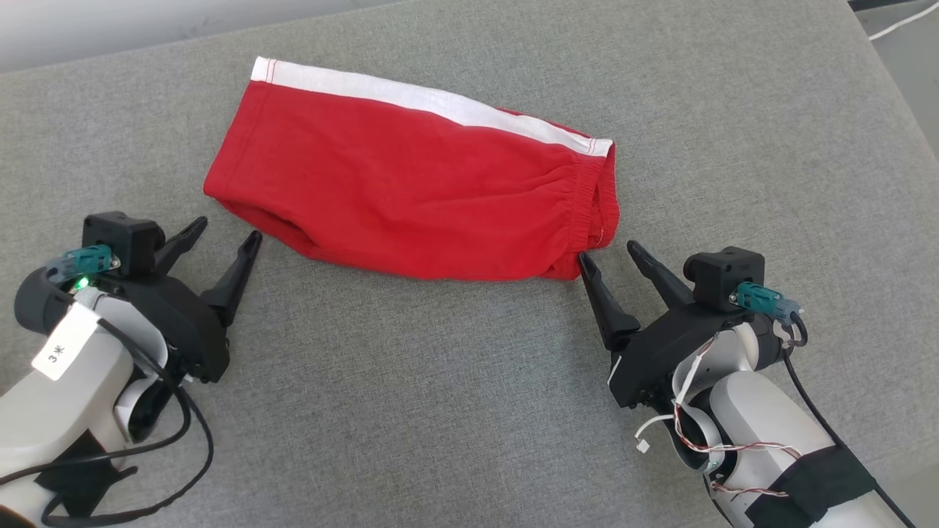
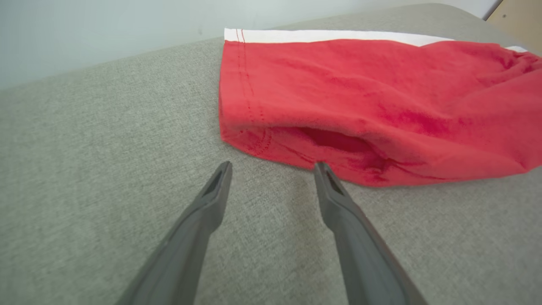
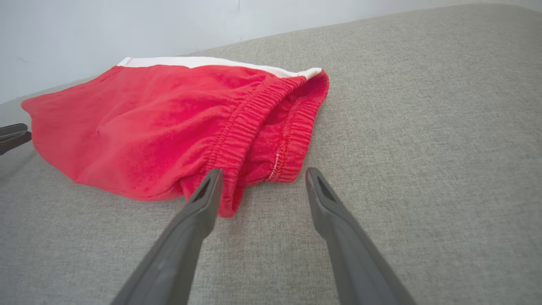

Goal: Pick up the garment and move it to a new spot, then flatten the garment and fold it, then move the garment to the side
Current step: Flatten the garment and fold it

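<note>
The right gripper (image 3: 262,173) stood open, its two dark fingers spread wide above the grey cloth surface (image 3: 423,127). The red garment (image 3: 148,127) lay flat on this surface, with a white band (image 3: 203,62) along its far edge. Its elastic waistband (image 3: 254,114) faced the gripper, and one finger's tip was at the waistband's near corner. A dark fingertip (image 3: 12,136) showed beside the garment's far end.
</note>
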